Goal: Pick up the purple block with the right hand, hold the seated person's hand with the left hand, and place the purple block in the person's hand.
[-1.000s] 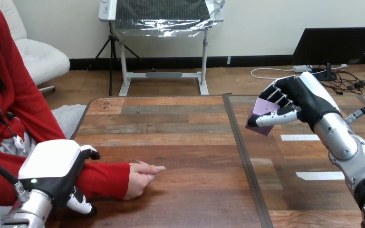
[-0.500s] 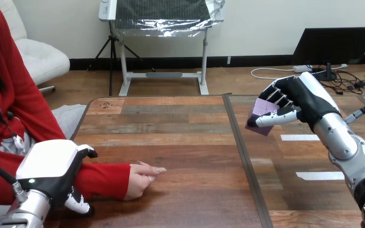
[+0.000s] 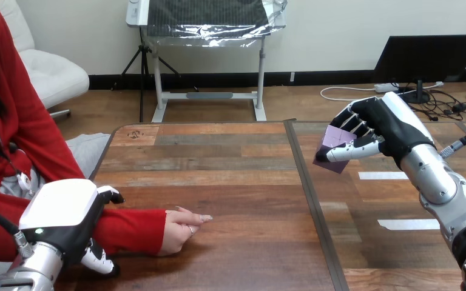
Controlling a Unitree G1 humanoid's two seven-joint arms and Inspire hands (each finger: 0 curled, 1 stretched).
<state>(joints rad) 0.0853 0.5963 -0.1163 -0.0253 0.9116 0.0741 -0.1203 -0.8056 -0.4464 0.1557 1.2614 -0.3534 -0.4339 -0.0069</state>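
My left hand [image 3: 67,212], open around the person's forearm [image 3: 130,227], hides that stretch of sleeve; palm contact under my shell can't be seen. The purple block [image 3: 335,140] is partly covered by my right hand [image 3: 388,124]. The person's hand [image 3: 181,228]: palm turned away, unseen. Both my arms cut off at btm edge.

Matt wooden table [image 3: 230,176], plank-grained

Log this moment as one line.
right robot hand: holding purple block, raised | left robot hand: open around person's forearm | person's hand: on table
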